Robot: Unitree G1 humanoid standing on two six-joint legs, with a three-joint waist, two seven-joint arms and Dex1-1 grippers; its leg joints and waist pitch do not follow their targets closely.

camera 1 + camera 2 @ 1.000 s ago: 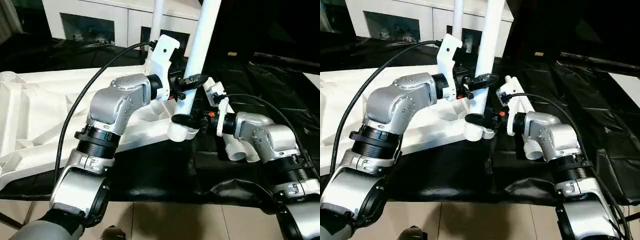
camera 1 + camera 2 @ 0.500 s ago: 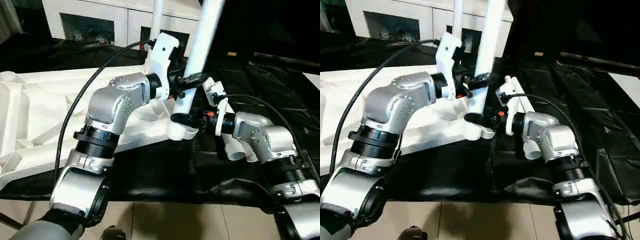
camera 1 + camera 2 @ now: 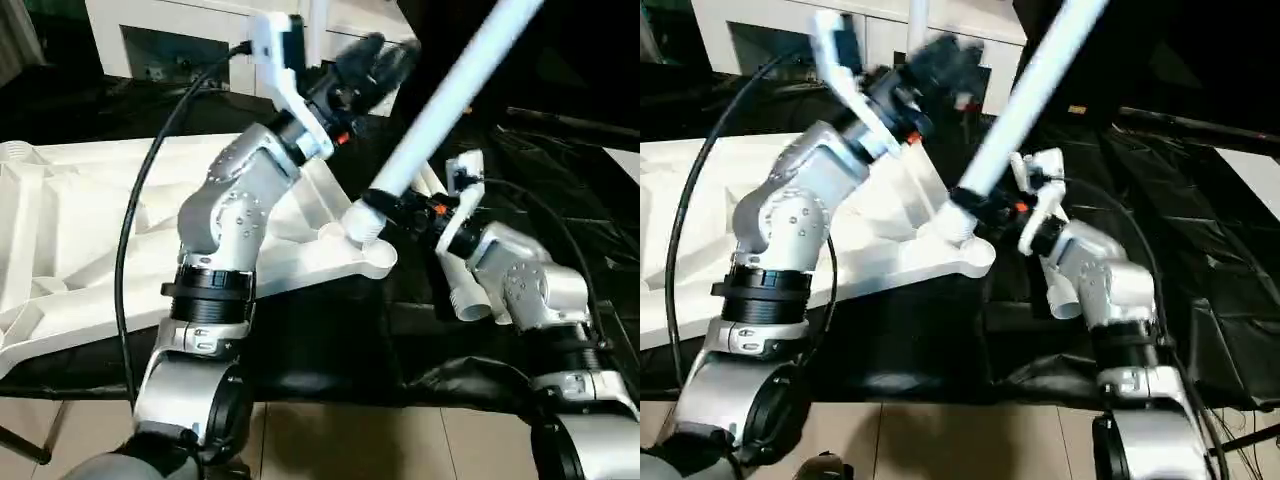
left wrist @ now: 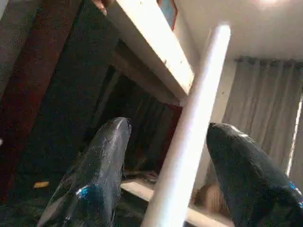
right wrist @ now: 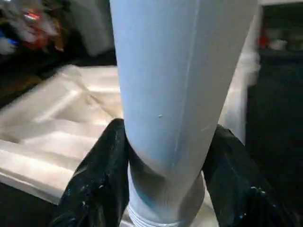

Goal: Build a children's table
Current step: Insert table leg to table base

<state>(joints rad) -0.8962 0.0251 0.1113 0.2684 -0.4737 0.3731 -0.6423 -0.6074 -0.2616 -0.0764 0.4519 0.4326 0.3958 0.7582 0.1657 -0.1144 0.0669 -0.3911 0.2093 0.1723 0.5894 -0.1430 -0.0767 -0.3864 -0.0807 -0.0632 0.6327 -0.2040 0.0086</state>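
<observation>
Behind tabletop (image 3: pixel 90 230), cabinet (image 3: pixel 190 45); spare leg (image 3: pixel 465 295) lies beside right forearm.

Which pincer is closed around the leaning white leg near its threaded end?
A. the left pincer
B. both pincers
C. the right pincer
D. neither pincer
C: the right pincer has its black fingers pressed on both sides of the leg just above the thread, while the left pincer stands open, apart from the leg.

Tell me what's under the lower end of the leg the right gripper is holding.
The tabletop's corner socket lies just beneath the tilted leg; the right gripper holds the leg just above its threaded end.
</observation>
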